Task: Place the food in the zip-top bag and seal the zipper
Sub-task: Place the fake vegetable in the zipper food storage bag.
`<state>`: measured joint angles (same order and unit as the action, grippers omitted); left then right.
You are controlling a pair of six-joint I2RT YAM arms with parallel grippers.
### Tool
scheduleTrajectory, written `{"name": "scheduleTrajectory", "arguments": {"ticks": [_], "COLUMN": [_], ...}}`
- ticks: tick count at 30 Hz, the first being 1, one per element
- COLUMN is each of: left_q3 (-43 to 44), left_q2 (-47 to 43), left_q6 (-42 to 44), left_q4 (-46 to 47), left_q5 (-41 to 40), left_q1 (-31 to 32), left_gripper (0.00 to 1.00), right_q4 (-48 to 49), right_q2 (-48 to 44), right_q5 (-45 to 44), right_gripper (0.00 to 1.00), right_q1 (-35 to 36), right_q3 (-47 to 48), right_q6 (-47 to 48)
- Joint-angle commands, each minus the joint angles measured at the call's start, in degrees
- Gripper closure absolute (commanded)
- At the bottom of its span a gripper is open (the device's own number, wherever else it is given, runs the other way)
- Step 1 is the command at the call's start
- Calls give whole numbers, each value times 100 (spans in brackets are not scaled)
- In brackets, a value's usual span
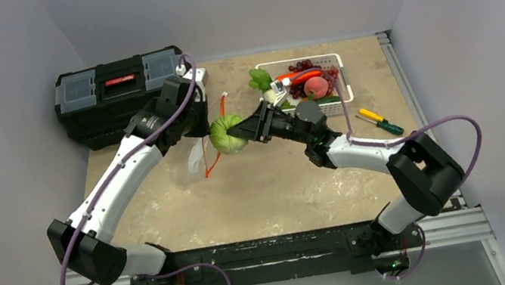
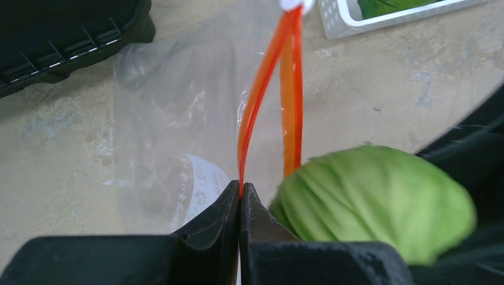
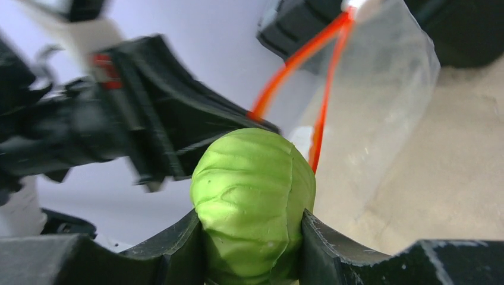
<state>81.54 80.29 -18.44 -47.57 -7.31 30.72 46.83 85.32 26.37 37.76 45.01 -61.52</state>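
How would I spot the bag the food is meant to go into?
Start at the black toolbox at the back left. Just in front of it, the left gripper pinches the zip-top bag by its orange-red zipper, while the right gripper holds a green cabbage beside it. Unlike the white basket nearby, it is clear, crinkly plastic.

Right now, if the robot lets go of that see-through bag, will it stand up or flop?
Probably flop: the bag is thin, crinkly film hanging from the left gripper pinching its zipper, so likely very light too. Its mouth may sag closed, though the orange strips are spread apart now.
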Motion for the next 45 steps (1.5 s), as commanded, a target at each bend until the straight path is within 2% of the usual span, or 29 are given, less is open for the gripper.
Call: {"name": "scheduleTrajectory", "arguments": {"ticks": [1, 6, 9, 12, 17, 22, 25, 28, 31, 33, 37, 41, 45], "left_q3": [-212, -216, -179, 171, 345, 218, 251, 234, 139, 54, 41, 143, 143], "left_q2": [-344, -325, -270, 81, 485, 346, 348, 295, 202, 150, 164, 270, 265], "left_q6": [-204, -231, -167, -105, -235, -242, -231, -294, -333, -357, -292, -264, -266], "left_q4": [644, 662, 653, 262, 35, 193, 179, 202, 367, 521, 601, 443, 441], "left_q5": [267, 396, 511, 704, 1194, 1330, 1412, 1474, 1615, 1758, 1857, 1711, 1659], "left_q1": [-12, -19, -18, -28, -78, -105, -104, -103, -103, -102, -21, 36, 33], "left_gripper": [100, 100, 100, 100, 100, 100, 100, 100, 100, 100, 100, 100, 100], "right_q4": [620, -369, -1453, -2468, -2432, -3282, -3483, -3162, -2300, -1926, -1963, -1019, -1166], "right_q2": [357, 446, 183, -29, 146, 495, 374, 156, 240, 503, 592, 533, 753], "right_q5": [-446, -959, -1583, -2386, -2001, -1854, -2183, -2237, -1575, -1278, -1601, -1383, -982], "right_gripper": [99, 98, 96, 91, 86, 84, 83, 82, 83, 84, 84, 85, 83], "right_q1": [130, 144, 253, 686, 846, 844, 839, 591, 285, 218, 51, -351, -201], "right_q3": [-87, 135, 383, 829, 1190, 1997, 2101, 1813, 1470, 1460, 1295, 664, 1004], "right_q6": [-421, -119, 526, 1422, 1839, 2666, 2933, 2093, 785, 249, -268, -1093, -893]}}
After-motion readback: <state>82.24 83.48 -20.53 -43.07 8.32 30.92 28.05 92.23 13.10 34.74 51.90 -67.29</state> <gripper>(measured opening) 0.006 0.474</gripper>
